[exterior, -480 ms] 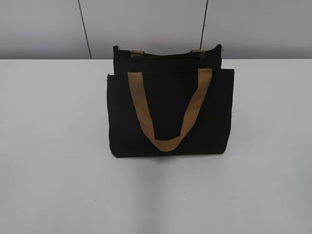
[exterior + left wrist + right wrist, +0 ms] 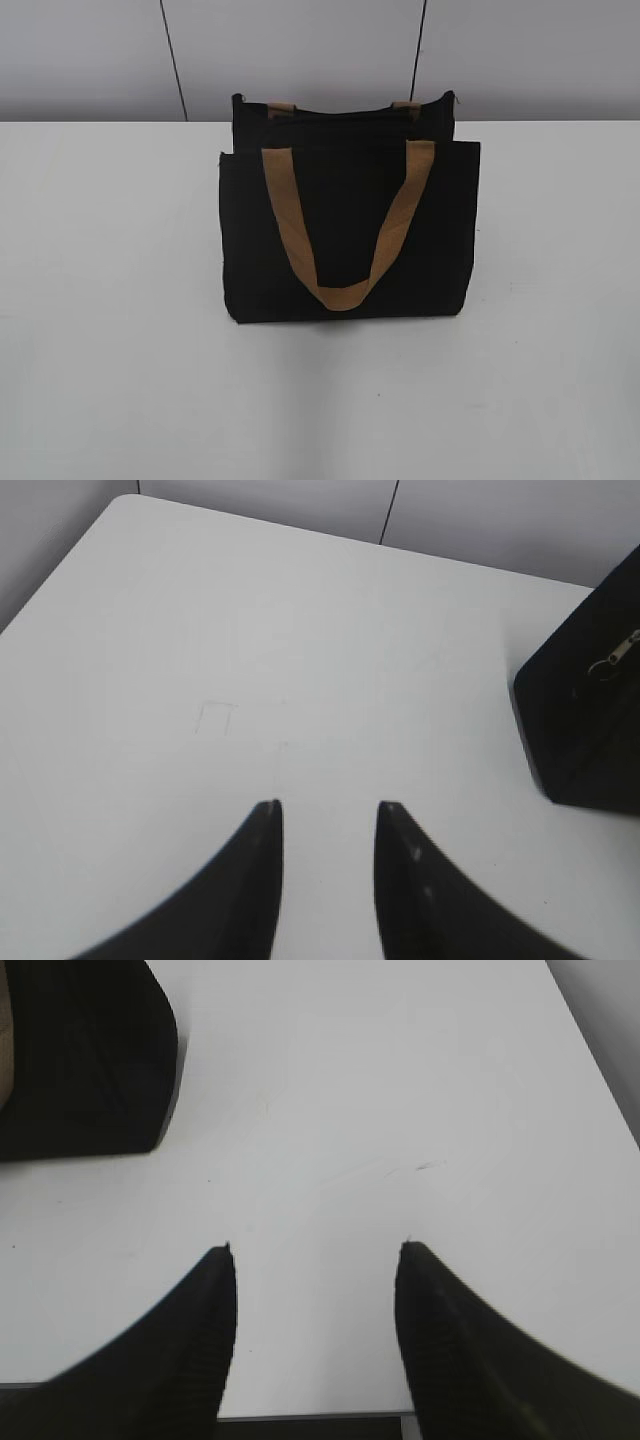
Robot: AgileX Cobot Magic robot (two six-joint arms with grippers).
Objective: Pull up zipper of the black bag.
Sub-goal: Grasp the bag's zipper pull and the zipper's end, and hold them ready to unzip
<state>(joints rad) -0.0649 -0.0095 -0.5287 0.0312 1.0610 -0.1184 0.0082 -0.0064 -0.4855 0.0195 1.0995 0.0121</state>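
Zipper [image 2: 622, 650] work hasn't begun, by my reckoning: the one black bag [image 2: 348, 215] stands upright mid-desk [image 2: 110, 300], untouched, with its single silver pull showing at the end facing the left gripper [image 2: 328, 806]. Both grippers hang over bare desk, well apart from the bag, jaws parted and empty, the right gripper [image 2: 316, 1248] wider. Next, I'd say, steady the bag and pinch that tiny pull. I count two tan handles [image 2: 345, 225].
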